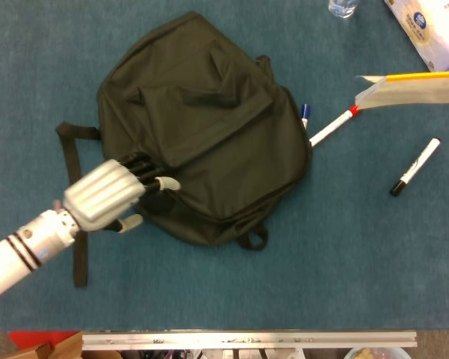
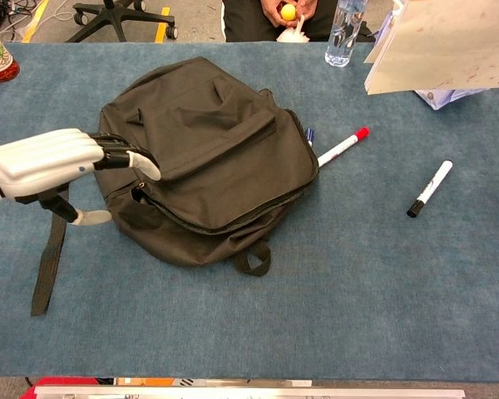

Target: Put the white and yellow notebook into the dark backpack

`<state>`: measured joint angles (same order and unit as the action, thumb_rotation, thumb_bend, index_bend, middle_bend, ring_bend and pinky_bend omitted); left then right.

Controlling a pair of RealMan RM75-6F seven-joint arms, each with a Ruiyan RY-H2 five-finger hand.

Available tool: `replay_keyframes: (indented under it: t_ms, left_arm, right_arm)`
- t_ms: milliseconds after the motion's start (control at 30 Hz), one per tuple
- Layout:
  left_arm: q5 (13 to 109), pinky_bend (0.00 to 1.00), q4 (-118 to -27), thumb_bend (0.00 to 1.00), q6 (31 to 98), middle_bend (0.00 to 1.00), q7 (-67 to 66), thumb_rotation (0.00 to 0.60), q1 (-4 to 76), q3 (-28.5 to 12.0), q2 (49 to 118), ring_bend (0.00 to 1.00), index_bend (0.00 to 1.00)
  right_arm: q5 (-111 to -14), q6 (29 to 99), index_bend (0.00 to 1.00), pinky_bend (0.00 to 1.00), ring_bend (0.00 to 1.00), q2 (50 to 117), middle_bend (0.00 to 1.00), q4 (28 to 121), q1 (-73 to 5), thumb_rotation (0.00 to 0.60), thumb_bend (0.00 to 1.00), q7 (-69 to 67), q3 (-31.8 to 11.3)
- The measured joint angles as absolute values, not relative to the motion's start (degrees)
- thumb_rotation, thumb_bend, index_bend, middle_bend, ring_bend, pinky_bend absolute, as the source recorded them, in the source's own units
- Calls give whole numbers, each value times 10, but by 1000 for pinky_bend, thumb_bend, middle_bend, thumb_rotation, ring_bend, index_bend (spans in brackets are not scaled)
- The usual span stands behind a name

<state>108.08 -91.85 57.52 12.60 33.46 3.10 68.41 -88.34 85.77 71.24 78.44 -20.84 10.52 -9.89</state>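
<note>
The dark backpack [image 1: 202, 127] [image 2: 204, 158] lies flat in the middle of the blue table, its zip partly open at the lower left. My left hand [image 1: 112, 196] [image 2: 54, 158] reaches to that opening with fingers spread, fingertips at the bag's edge, holding nothing. The white and yellow notebook [image 1: 411, 86] [image 2: 441, 46] hangs tilted in the air at the upper right, well clear of the table. It runs off the frame edge, and my right hand is out of sight in both views.
A red-capped marker [image 1: 331, 126] [image 2: 341, 147] and a blue pen [image 1: 305, 114] lie by the bag's right side. A black marker [image 1: 414, 166] [image 2: 429, 188] lies further right. A water bottle [image 2: 347, 29] and tissue pack [image 1: 426, 26] stand at the back. The bag's strap [image 1: 76, 224] trails left.
</note>
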Motion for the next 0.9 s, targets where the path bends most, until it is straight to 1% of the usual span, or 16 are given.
replay_keyframes:
  t_ms: [133, 433, 667, 900]
  left_arm:
    - [1067, 163, -899, 248, 544, 162, 113, 600, 354, 31, 726, 204, 157]
    - [1009, 163, -860, 247, 505, 123, 83, 600, 377, 23, 802, 159, 115]
    - [981, 163, -841, 247, 498, 122, 60, 600, 386, 20, 839, 159, 112]
    - [964, 163, -821, 247, 510, 122, 55, 600, 385, 20, 870, 159, 116]
  right_arm:
    - [-884, 855, 789, 671, 577, 712, 730, 785, -207, 600, 293, 103, -96]
    - [-882, 855, 791, 672, 577, 713, 730, 777, -202, 600, 293, 94, -94]
    - [-881, 859, 792, 672, 578, 711, 730, 773, -195, 600, 293, 85, -94]
    - [-879, 869, 793, 672, 578, 706, 731, 772, -187, 600, 293, 76, -95]
